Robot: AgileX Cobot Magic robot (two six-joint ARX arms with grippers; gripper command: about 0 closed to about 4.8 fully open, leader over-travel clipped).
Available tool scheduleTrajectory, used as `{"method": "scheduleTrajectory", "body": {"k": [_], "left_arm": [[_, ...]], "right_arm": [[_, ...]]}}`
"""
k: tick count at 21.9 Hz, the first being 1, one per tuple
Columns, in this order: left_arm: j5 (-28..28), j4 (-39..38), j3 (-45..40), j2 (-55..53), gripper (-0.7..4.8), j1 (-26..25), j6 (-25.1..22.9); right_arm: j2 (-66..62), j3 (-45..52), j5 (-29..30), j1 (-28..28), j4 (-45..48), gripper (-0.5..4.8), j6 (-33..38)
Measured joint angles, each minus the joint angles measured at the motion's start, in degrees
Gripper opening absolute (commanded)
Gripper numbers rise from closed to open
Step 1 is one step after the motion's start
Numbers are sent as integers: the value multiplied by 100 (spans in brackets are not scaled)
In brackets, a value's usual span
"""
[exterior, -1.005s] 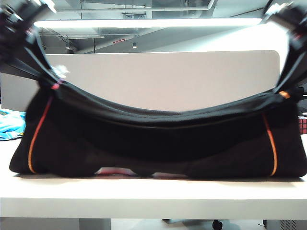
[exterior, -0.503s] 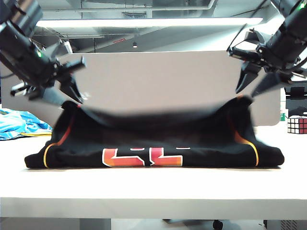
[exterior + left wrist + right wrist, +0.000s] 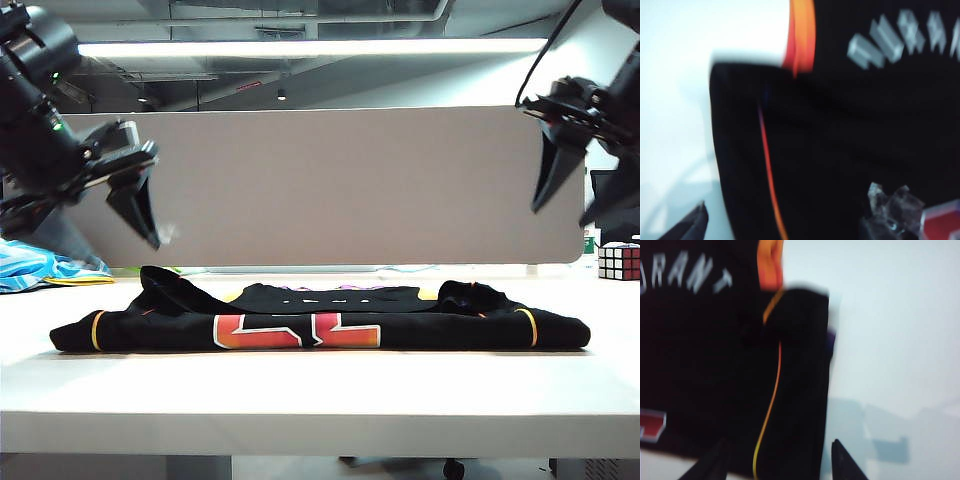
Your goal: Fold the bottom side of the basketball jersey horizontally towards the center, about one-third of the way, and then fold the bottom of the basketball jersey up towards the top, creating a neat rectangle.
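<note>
Exterior view: basketball jersey [image 3: 320, 318] lies folded flat on the white table [image 3: 320, 395]. Left gripper [image 3: 95, 222] and right gripper [image 3: 580, 195] hang above its two ends, jaws spread wide, holding nothing, clear of the cloth.
</note>
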State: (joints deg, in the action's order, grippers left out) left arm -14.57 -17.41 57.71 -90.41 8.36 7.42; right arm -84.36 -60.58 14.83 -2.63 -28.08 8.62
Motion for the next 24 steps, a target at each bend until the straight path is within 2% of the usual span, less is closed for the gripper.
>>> {"method": "scheduleTrajectory", "body": {"k": [5, 6, 11, 20, 22, 23, 24], "left_arm": [[-31, -903, -170, -13, 368, -4, -286], [-31, -1010, -223, -15, 368, -17, -339], [-31, -977, -396, -46, 368, -15, -365], [-153, -597, -328, -476, 365, -20, -382], [-271, -557, -299, -522, 306, -22, -396], [-310, -549, -299, -527, 245, -28, -400], [-389, -540, -302, -538, 126, -33, -402]], "right_arm": [[-4, 448, 387, 0, -354, 283, 2], [-4, 621, 396, -2, -337, 311, 2], [-79, 1158, 544, 0, 31, 328, 70], [-732, 1169, 986, -2, 835, 328, 455], [-820, 1147, 1054, -2, 970, 323, 470], [-846, 1147, 1075, -2, 1012, 323, 479], [-857, 1145, 1088, -2, 1051, 280, 487]]}}
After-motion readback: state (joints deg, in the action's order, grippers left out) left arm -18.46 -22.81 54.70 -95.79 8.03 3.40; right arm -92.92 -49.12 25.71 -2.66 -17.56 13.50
